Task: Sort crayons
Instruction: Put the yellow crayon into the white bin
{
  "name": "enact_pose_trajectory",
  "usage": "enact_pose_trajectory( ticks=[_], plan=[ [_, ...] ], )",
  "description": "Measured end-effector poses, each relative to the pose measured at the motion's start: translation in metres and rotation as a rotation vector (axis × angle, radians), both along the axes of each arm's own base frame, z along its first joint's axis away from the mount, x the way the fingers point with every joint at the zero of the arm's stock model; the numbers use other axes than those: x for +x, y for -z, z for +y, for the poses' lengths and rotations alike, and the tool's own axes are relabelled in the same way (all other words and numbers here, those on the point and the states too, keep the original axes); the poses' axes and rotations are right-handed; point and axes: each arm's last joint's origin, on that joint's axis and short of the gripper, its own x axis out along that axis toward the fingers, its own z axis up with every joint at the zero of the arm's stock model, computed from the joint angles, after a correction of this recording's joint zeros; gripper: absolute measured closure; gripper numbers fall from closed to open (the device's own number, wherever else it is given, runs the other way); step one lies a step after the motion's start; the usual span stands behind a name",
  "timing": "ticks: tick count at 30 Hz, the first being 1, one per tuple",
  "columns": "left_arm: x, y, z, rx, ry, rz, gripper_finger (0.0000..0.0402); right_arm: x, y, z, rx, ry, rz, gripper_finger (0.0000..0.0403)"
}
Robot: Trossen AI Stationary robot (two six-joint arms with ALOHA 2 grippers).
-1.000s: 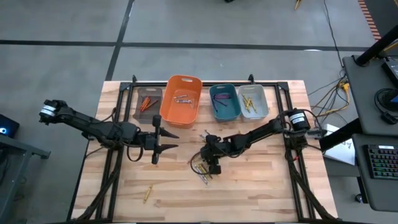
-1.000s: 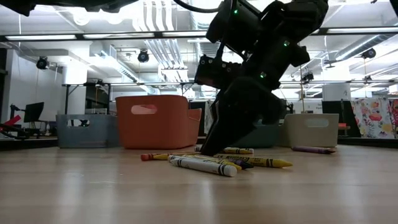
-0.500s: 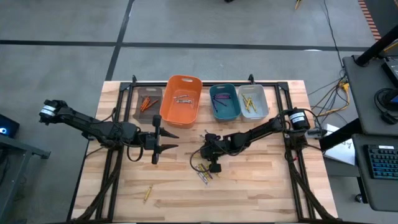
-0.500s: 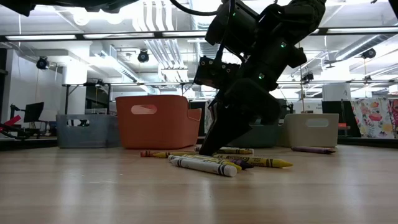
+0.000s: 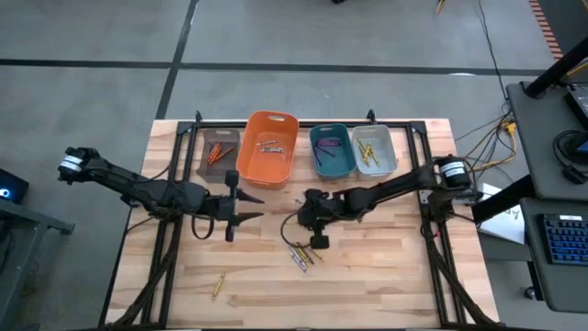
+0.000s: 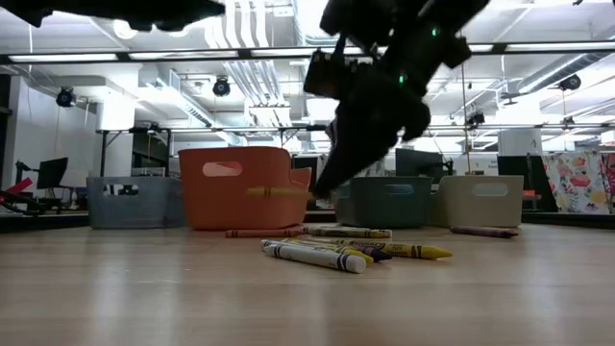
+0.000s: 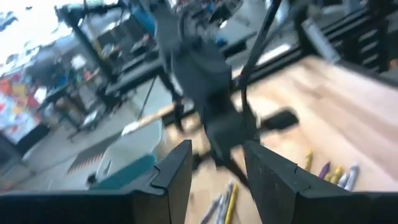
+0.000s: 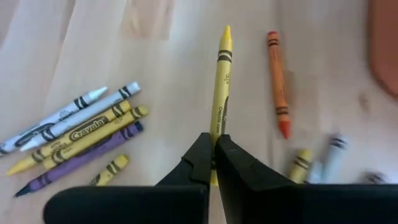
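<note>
Gripping a yellow crayon (image 8: 221, 93) by one end, the right end effector (image 8: 212, 163) points it lengthwise ahead, clear of the surface (image 8: 155, 37); the bins (image 5: 375, 153) lie beyond.

Bright, even overhead light — ceiling lamps (image 6: 220, 86) glare white in the low view. The left wrist view is smeared with motion blur; the near gripper fingers stay fairly sharp — edges beyond soften.

Grey concrete floor (image 5: 92, 37) surrounds the table; white ceiling ducts (image 6: 240, 38) hang overhead.
</note>
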Motion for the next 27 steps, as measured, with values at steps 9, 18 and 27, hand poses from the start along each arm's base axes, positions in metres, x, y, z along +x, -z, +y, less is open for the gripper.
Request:
enact_pose_trajectory(
  ticks=[9, 18, 27],
  plan=[
    [0.001, 0.009, 0.002, -0.013, -0.072, 0.071, 0.0271, -0.037, -0.065, -0.036, -0.101, 0.311, -0.022, 0.0394],
    [0.0, 0.007, 0.002, -0.018, -0.076, 0.053, 0.0271, -0.096, -0.1, -0.114, -0.089, 0.856, 0.059, 0.0394],
    [0.0, 0.006, 0.002, -0.022, -0.077, 0.048, 0.0271, -0.152, -0.079, -0.192, -0.021, 1.271, 0.311, 0.0394]
  ],
)
